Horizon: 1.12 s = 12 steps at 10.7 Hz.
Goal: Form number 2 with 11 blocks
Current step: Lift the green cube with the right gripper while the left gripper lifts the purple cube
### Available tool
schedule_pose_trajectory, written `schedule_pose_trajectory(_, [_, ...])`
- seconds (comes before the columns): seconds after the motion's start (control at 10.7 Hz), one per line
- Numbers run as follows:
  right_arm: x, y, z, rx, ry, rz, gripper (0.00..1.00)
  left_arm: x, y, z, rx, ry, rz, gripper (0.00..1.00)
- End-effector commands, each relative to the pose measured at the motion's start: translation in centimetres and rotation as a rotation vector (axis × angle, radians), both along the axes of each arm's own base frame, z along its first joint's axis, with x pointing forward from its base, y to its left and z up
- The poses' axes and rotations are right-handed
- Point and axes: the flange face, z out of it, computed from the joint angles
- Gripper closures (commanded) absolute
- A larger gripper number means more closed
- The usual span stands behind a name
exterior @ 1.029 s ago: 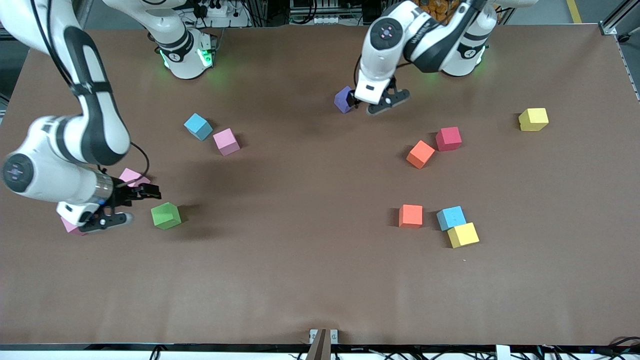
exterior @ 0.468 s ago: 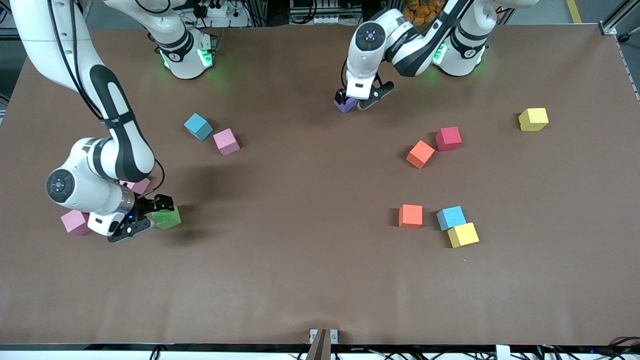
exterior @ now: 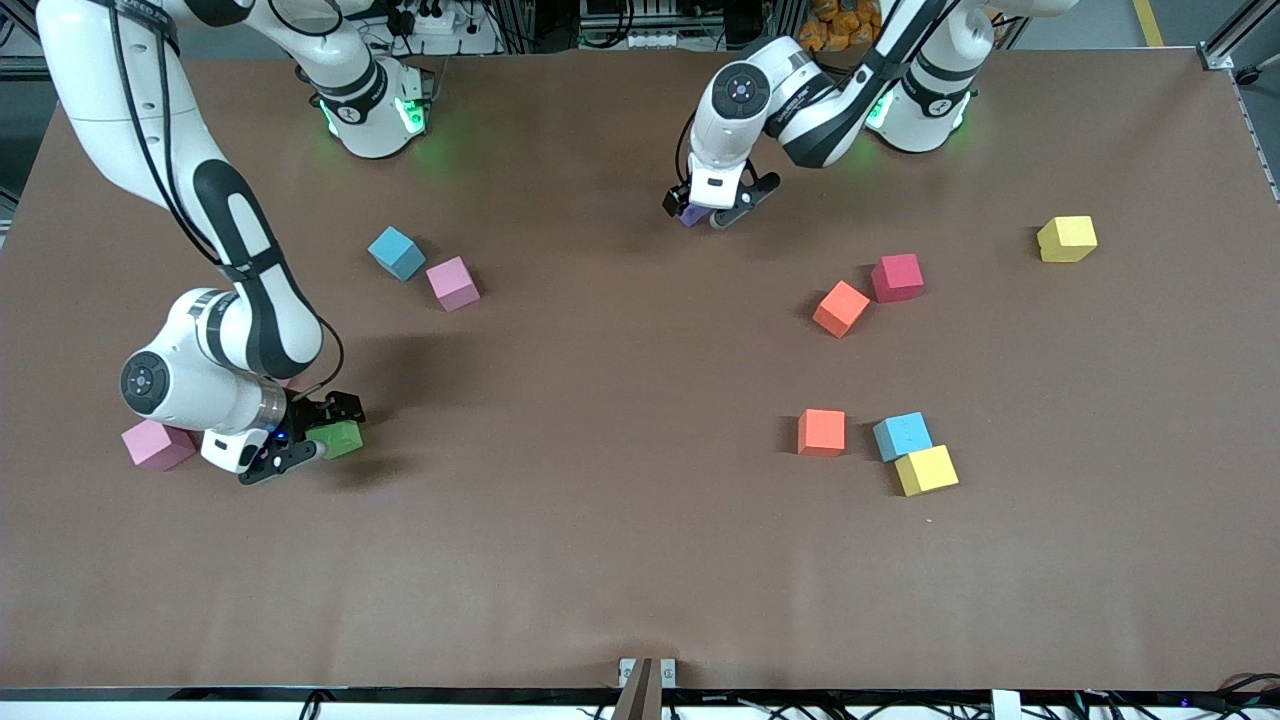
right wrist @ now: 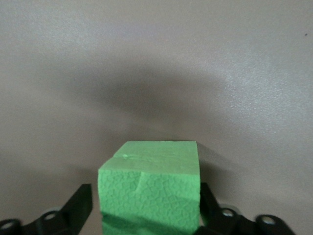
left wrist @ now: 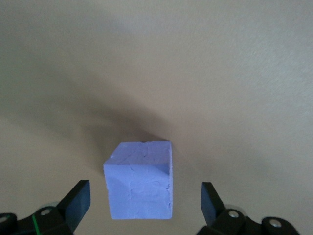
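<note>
Green block (right wrist: pixel 149 188) sits right between my right gripper (exterior: pixel 305 438) fingers, which are still wide open, at eight o'clock on the table. Purple block (left wrist: pixel 140 180) sits between my left gripper's (exterior: pixel 712 207) wide-apart fingers, at twelve o'clock.

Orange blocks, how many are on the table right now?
2. One orange block lies beside the red block; the other sits nearer the front camera, beside a light blue block. None seems hidden.

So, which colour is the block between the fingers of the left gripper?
Purple. The block shows best in the left wrist view, between the open fingers of the left gripper.
</note>
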Motion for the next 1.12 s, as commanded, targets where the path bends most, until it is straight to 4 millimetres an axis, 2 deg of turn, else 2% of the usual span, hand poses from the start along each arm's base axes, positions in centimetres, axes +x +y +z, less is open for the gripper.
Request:
schedule_pose_trajectory(0.0, [0.0,-0.1,0.3,0.024,-0.005,0.029,0.64,-1.0,-0.4,-0.9,-0.011,0.015,0.020,0.00])
schedule_pose_trajectory(0.09, [0.2,-0.1,0.6,0.028,-0.014,0.065,0.77,-1.0,-0.4,-1.2,-0.016,0.018,0.023,0.00])
schedule_pose_trajectory(0.28, [1.0,0.9,1.9,0.037,-0.026,0.096,0.82,-1.2,-0.4,-1.7,-0.015,0.027,0.024,0.00])
schedule_pose_trajectory(0.47, [2.0,2.8,3.6,0.051,-0.016,0.120,0.83,-1.4,0.1,-2.2,-0.012,0.028,0.026,0.00])
schedule_pose_trajectory(0.75, [1.9,7.5,6.4,0.058,-0.021,0.127,0.80,-1.6,0.2,-3.2,-0.027,0.031,0.036,0.00])
schedule_pose_trajectory(1.03, [1.2,12.1,7.1,0.064,-0.010,0.148,0.80,-1.7,0.2,-4.3,-0.036,0.045,0.043,0.01])
